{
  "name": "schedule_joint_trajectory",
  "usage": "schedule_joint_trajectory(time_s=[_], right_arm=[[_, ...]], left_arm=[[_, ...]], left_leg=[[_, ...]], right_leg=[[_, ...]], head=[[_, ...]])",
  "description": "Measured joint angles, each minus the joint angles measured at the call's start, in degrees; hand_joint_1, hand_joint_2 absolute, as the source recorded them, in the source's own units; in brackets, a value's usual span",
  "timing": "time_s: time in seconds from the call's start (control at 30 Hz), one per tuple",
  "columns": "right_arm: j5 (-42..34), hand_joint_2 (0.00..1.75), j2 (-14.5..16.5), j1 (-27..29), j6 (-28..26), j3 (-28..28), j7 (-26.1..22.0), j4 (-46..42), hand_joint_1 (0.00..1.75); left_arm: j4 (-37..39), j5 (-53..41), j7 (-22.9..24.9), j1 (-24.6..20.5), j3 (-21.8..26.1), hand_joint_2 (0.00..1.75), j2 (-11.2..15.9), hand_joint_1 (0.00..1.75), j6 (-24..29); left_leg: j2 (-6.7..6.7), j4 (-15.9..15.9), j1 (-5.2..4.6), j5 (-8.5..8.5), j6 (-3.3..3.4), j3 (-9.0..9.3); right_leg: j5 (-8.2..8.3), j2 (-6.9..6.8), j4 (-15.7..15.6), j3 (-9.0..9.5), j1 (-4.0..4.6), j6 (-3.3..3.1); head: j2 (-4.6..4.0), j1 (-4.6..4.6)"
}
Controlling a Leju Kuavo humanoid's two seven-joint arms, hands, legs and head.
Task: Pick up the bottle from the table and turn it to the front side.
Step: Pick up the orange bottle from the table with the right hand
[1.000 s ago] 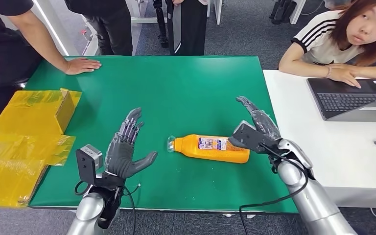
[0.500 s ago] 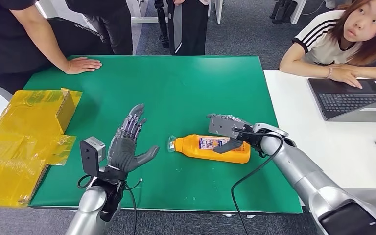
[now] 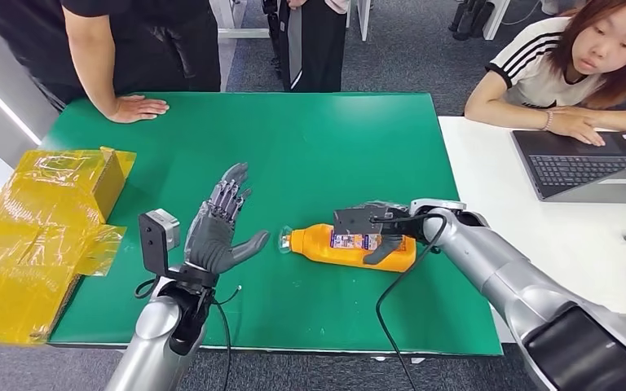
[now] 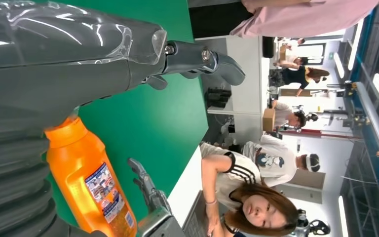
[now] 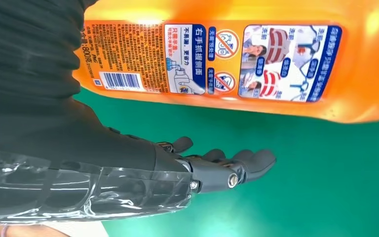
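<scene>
Counter (image 3: 310, 147): green top, with a white counter (image 3: 538, 244) butted against its right side.

Yellow bag (image 3: 41, 236): crinkled plastic wrap around a box, on the left edge of the green counter, well apart from the bottle.

Laptop (image 3: 587, 167): open on the white counter, in front of a seated person (image 3: 587, 65) whose forearms rest on that counter.

Person standing (image 3: 98, 49) at the far left corner: one palm flat on the green counter.

Bottle (image 3: 354, 247): orange, lying on its side near the front middle of the green counter. Long axis runs left to right; the neck and clear cap point left toward the left robot hand, the base points right. The label with barcode and small print faces up, as the right wrist view shows.

Right robot hand (image 3: 375, 228): reaching in from the right, over the middle and base part of the bottle, fingers apart, thumb on the near side and fingers on the far side. It is not gripping the bottle.

Left robot hand (image 3: 216, 236): raised above the green counter just left of the cap, fingers spread apart and pointing away from the robot, thumb toward the bottle, holding nothing.
</scene>
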Motion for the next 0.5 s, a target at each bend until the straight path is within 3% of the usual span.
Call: schedule_joint_trajectory(time_s=[0.27,0.5], right_arm=[[1.47,1.75,0.42,-0.45,-3.17,4.32,-0.23,2.51,0.00],[1.77,1.75,-1.40,0.91,-4.03,6.59,-0.91,2.66,0.00]], left_arm=[[0.42,-0.01,0.07,-0.24,0.00,1.75,-0.28,0.00,-0.20],[0.96,-0.02,0.01,-0.18,0.00,1.75,-0.26,0.00,-0.75]], left_leg=[[0.00,0.00,-0.01,0.00,0.00,0.00],[-0.01,0.01,-0.01,0.00,0.00,0.00]], right_leg=[[0.00,0.00,-0.02,-0.01,0.00,0.00],[0.00,0.00,-0.02,0.00,-0.01,0.00]], head=[[0.01,0.00],[0.00,0.01]])
